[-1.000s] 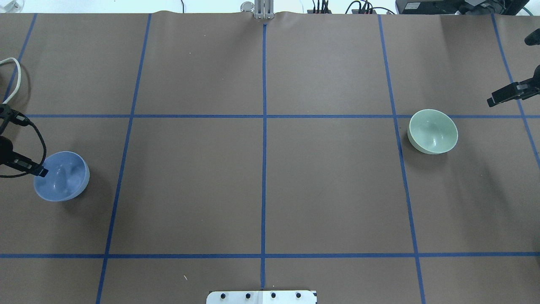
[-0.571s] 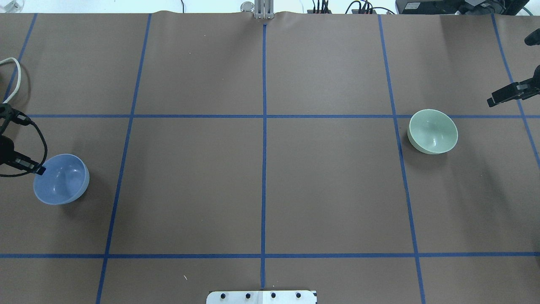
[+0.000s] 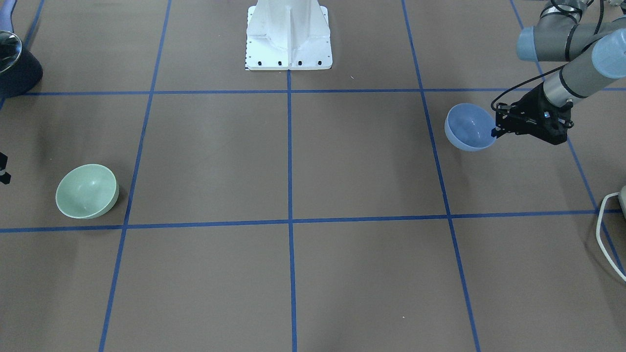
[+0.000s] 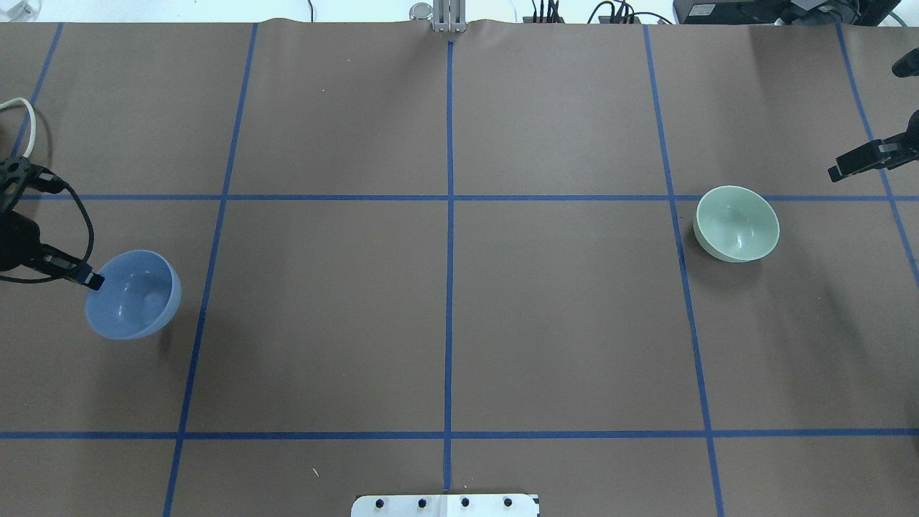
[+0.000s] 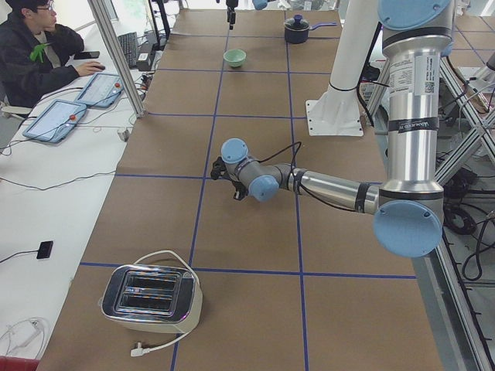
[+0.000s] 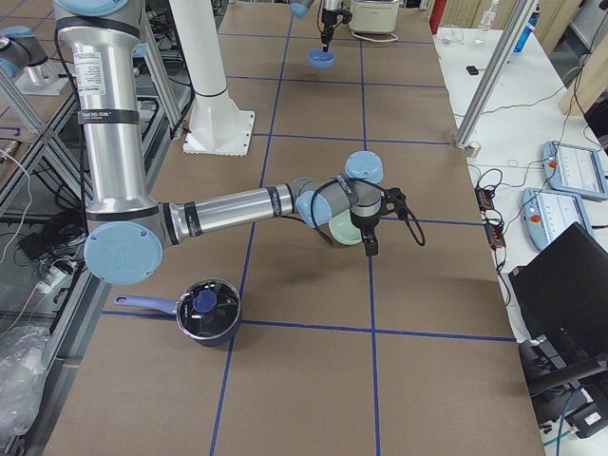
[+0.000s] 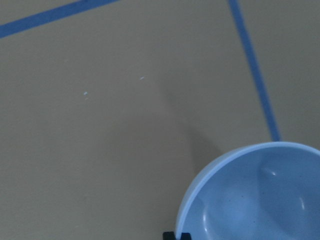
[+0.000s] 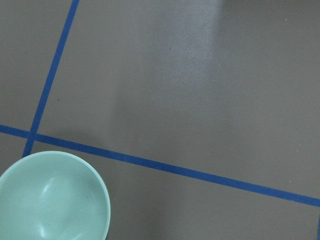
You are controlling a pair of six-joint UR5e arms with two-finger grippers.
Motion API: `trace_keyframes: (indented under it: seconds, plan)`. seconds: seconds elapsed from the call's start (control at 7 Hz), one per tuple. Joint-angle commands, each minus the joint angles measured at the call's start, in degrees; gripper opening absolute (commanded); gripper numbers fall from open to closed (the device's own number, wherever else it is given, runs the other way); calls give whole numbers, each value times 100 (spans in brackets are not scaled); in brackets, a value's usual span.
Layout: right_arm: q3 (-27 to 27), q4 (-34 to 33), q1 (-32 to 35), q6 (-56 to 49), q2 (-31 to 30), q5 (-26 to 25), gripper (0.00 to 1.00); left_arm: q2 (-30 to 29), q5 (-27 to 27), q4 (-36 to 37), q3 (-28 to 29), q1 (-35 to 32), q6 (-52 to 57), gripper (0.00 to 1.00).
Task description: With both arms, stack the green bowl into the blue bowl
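Blue bowl (image 4: 136,298) at the robot's left end of the table (image 4: 445,323), pinched at its outer rim by the left gripper (image 4: 92,281); jaws closed narrow across the rim wall, one finger inside, one outside. The bowl looks raised off the surface: the left wrist view shows its shadow thrown clear to one side, and the far-end view shows it hanging under the gripper, slightly tipped. Green bowl (image 4: 738,224) sits upright on the table at the robot's right end, well apart from the blue one, untouched. Right gripper (image 4: 836,172) hovers just beyond it, not in contact; its jaws are open wide. Handling judgement: both bowls look small, rigid, thin-walled and glossy, probably light but slick, and liable to chip if ceramic. The curved outside offers no purchase, so the rim is the sensible hold, one finger in and one out. A single-point rim pinch lets a bowl swing or slip, so slow carrying and a low, level release seem advisable.
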Motion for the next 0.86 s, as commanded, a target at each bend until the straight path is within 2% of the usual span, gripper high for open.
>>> trace_keyframes:
  seconds: [0.0,0.14,0.43,0.71]
  plan:
    - [7,7,0,3,4,0,100,-1197,-13,609,-48,116,-1613,0]
    - [7,-2,0,3,4,0,100,-2014,196,1432,-48,474,-2080,0]
    - [-1,7,0,-6,4,0,100,-3386,1195,2684,204,1396,-2705,0]
    - [-1,7,0,-6,4,0,100,-4373,1637,2733,1099,1864,-3323,0]
